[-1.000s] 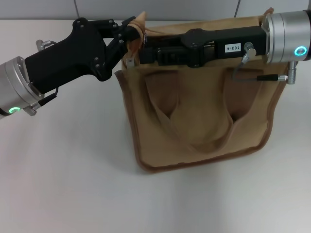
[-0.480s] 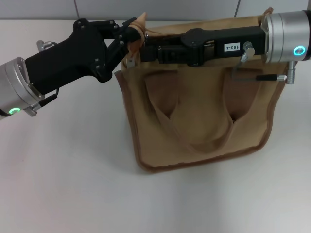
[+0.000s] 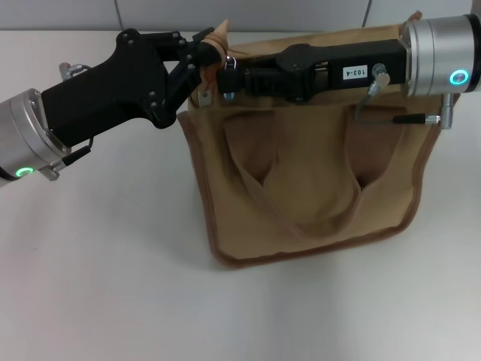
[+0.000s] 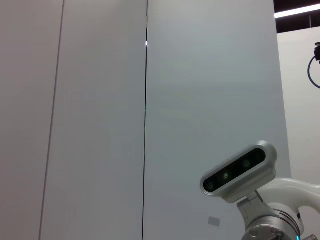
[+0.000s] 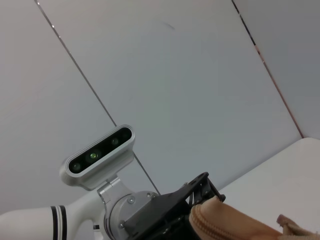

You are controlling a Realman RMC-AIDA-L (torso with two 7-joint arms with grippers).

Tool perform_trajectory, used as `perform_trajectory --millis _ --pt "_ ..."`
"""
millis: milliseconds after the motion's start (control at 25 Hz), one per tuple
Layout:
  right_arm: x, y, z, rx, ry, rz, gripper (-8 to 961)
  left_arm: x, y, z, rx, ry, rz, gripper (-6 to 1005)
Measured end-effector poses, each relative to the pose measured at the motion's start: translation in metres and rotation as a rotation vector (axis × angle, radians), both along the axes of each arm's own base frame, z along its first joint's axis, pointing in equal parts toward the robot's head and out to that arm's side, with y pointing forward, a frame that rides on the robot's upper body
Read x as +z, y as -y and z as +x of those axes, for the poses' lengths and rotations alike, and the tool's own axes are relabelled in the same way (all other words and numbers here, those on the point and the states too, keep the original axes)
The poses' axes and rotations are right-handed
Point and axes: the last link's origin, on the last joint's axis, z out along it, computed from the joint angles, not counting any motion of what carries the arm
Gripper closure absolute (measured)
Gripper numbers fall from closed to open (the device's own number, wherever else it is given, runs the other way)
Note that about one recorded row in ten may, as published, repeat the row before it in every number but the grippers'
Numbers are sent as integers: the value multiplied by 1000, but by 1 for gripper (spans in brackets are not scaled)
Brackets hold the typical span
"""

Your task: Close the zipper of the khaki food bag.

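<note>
Nearest in the head view, the white table (image 3: 113, 286) lies bare from 6 round to 9 o'clock, and the khaki food bag (image 3: 308, 180) is held upright at centre-right, its piped bottom edge toward 6 and its right side close to the frame's 3 o'clock edge. Farther off, along the bag's top at 12, the left gripper (image 3: 213, 50) pinches the bag's upper-left corner tip, while the right gripper (image 3: 229, 79) lies along the zipper (image 5: 220, 227); its fingers are closing, nearly pressed together. Only the right wrist view shows the zipper's tan teeth, with the left arm's wrist camera (image 5: 99, 155) beyond.
</note>
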Motion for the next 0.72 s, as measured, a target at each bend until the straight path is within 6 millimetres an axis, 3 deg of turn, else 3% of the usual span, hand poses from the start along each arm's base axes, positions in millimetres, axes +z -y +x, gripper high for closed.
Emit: perform_trajectory --millis 200,720 --pt "-1 0 0 0 6 -4 779 0 0 0 0 1 2 934" --pt "-1 -1 5 -32 13 1 928 1 0 -1 6 4 7 930"
